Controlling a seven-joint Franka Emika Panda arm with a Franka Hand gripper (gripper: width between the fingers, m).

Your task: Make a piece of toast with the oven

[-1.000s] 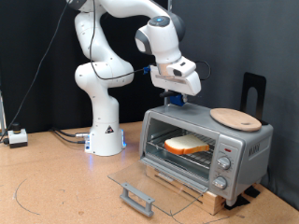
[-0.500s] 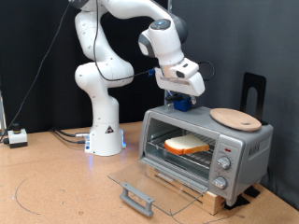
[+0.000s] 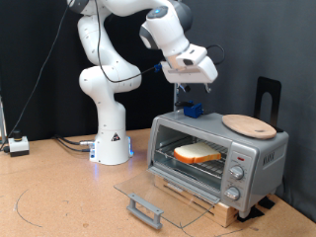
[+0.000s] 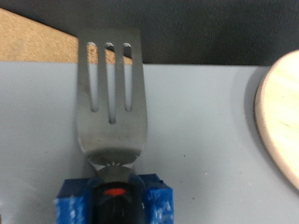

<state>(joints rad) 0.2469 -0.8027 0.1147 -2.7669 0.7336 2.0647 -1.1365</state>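
Note:
The piece of toast [image 3: 200, 153] lies on the wire rack inside the silver oven [image 3: 259, 158], whose glass door [image 3: 158, 194] hangs open. My gripper [image 3: 197, 89] hovers just above the left part of the oven's top. In the wrist view, the gripper [image 4: 114, 191] is open above a blue block on the black handle of a slotted metal spatula [image 4: 110, 103]. The blade lies on the grey oven top [image 4: 201, 112]. The blade is hard to make out in the exterior view.
A round wooden plate [image 3: 249, 124] rests on the oven's top at the exterior view's right, and its edge shows in the wrist view [image 4: 280, 121]. The oven stands on a wooden slatted base [image 3: 202, 205]. A black stand [image 3: 268, 99] rises behind it.
The arm's hand has risen and swung toward the exterior view's right. The blue block stays at about the same spot on the oven top. Toast and door have not moved.

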